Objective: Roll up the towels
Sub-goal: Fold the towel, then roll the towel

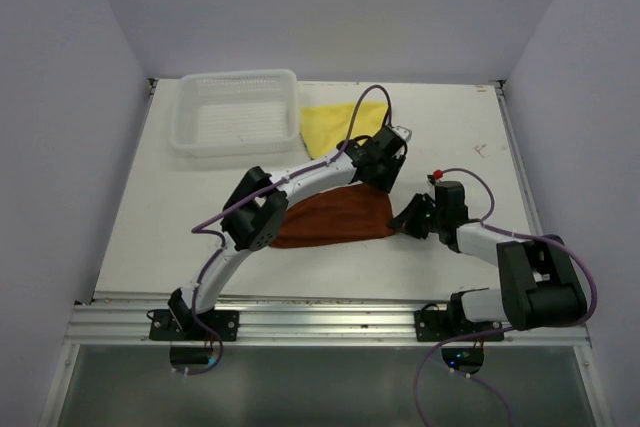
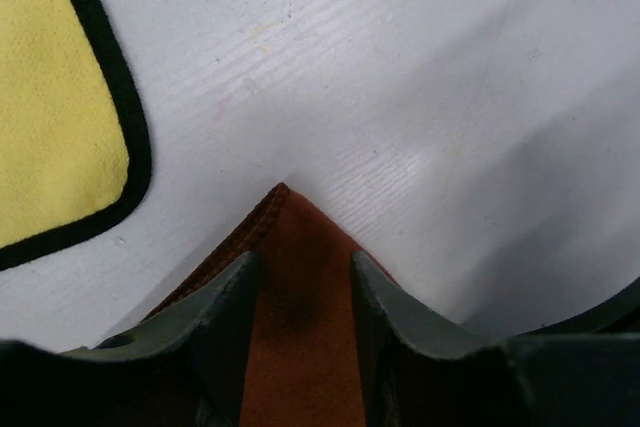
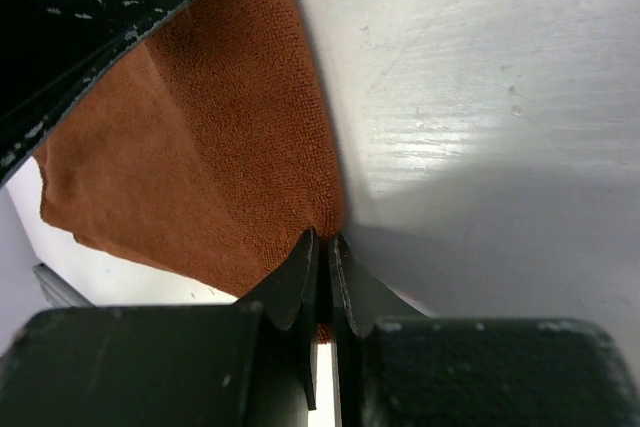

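- bench (image 1: 170, 237) carries a white mesh basket (image 1: 238, 112) at its far left.
- rust-brown towel (image 1: 335, 222) lies mid-bench.
- yellow towel (image 1: 330, 127) lies flat beyond it, beside the basket.
- left gripper (image 2: 303, 262): jaws apart, straddling the rust-brown towel's corner.
- right gripper (image 3: 322, 242): pinched together on its right edge.

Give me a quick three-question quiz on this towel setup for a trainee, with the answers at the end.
1. True or false: the yellow towel lies inside the basket.
2. Which gripper is pinched shut on the brown towel? A: left gripper. B: right gripper. C: neither.
3. Fill in: the left gripper's open jaws straddle a ____ of the brown towel.
Key: 1 false, it lies on the table beside the basket. 2 B. 3 corner.
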`<state>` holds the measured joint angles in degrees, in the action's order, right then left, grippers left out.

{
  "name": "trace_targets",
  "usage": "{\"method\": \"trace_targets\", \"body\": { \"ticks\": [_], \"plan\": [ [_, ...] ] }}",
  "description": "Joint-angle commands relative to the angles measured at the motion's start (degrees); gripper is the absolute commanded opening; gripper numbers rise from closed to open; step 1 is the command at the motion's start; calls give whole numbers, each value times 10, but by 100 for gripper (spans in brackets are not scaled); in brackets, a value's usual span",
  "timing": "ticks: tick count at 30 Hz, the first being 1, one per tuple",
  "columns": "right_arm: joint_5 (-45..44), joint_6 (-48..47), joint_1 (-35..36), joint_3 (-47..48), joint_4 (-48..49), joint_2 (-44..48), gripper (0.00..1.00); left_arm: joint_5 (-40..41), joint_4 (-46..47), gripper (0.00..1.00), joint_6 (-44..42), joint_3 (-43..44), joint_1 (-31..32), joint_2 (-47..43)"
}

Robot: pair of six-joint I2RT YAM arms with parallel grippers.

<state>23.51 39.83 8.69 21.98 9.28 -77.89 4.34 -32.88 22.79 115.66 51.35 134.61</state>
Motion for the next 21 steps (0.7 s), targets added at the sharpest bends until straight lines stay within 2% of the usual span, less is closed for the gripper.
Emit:
{"method": "trace_targets", "body": {
  "ticks": [1,2,3,8,10,14,17,21],
  "plan": [
    [-49,-23,1,-10,-32,19,0,19,-29,44,14,26,2,13],
    [-50,-22,1,-12,-32,20,0,23,-29,38,16,25,3,14],
    [-50,-23,1,-12,-32,20,0,28,-29,36,22,25,6,14],
    [-45,-22,2,-14,-28,17,0,42,-18,36,28,26,19,13],
    [-45,-23,2,-16,-28,20,0,39,-18,39,34,27,21,16],
    [-48,-22,4,-20,-28,28,0,50,-11,52,42,25,21,18],
    [-50,-22,5,-20,-28,28,0,88,2,56,41,15,29,1],
    [-50,-21,5,-22,-26,28,0,97,16,58,41,12,31,-3]
  ]
}}
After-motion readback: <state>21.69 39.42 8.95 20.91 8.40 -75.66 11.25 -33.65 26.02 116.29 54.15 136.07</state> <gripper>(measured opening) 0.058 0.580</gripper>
